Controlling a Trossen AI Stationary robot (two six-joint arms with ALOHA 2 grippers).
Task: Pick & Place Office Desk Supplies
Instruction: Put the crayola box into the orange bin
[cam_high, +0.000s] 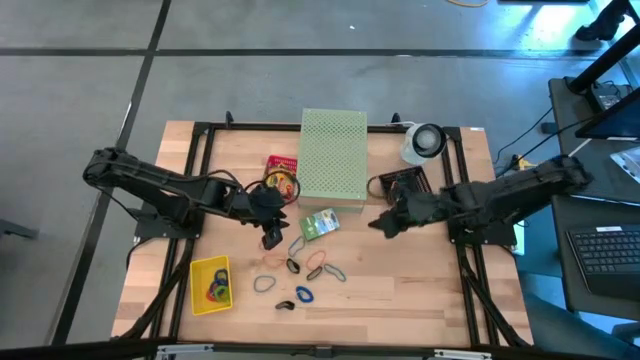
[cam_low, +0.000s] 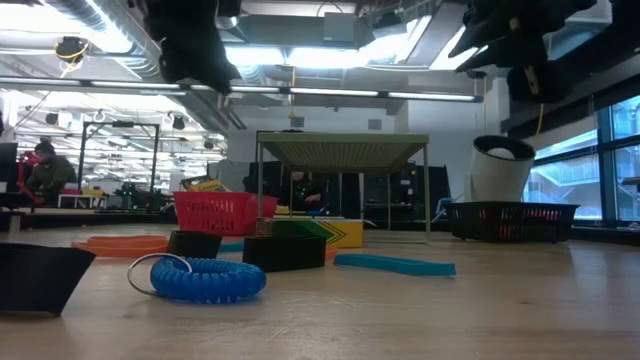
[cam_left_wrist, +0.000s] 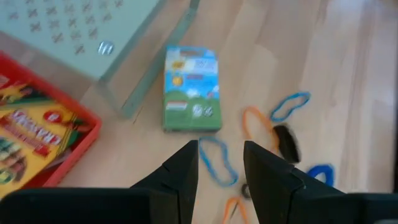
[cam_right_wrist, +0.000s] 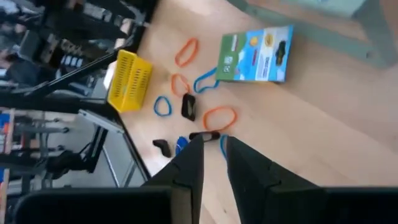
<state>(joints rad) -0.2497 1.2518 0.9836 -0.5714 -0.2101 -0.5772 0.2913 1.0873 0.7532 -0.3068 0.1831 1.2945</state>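
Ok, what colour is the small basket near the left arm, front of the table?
Yellow. The small basket shows best in the high view.

Overhead, table-level, two wrist cameras; all see card box (cam_high: 320, 224)

Counter (cam_high: 420, 290), contents by position:
- Perforated box (cam_high: 333, 153): rear centre.
- Tray of crayons (cam_high: 281, 177): touching or just beside the perforated box's left side.
- Card box (cam_high: 320, 224): just in front of the perforated box's front edge.
- Rubber-band loops (cam_high: 322, 265) and small clips (cam_high: 293, 267): scattered in front of the card box, centre front.
- Coiled band (cam_high: 303, 295): nearest the front edge, with a clip (cam_high: 284, 305) just left of it.
- Small basket (cam_high: 210, 285): front left, well apart from the card box; loops inside.
- Dark basket (cam_high: 402, 184): right of the perforated box.
- Roll (cam_high: 424, 142): behind the dark basket, rear right.
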